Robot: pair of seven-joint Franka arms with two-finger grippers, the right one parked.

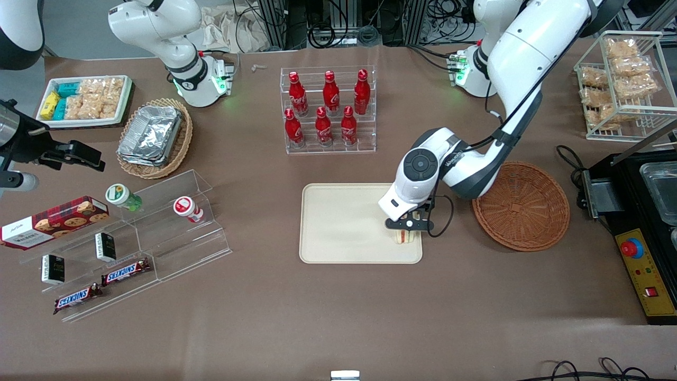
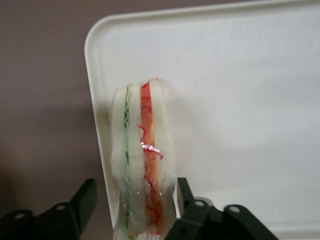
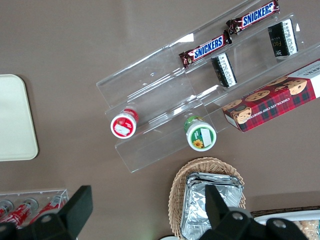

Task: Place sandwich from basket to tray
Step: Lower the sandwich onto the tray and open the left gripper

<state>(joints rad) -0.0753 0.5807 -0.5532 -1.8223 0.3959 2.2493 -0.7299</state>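
The tool [image 1: 406, 226] is low over the corner of the tray [image 1: 338, 222] that lies nearest the front camera and toward the basket [image 1: 521, 206]. From the wrist camera its fingers [image 2: 82, 202] stand apart, one on each side of the sandwich [image 2: 142, 165]: one finger sits close against the orange-red side, while the other has a clear gap to the white bread. So the wedge looks let go, or nearly so, not squeezed.

The sandwich stands on edge, its green and orange-red layers facing up, on the tray just inside the rim at that corner. The basket, beside the tray toward the working arm's end of the bench [image 1: 317, 317], holds nothing that I can see.

To my eye this is the release step, with the carry done and the placing almost finished. What the next move calls for is a straight lift of the tool, keeping both fingers off the wrapper, since a wedge balanced on its edge so close to the rim could tip or be dragged over it.
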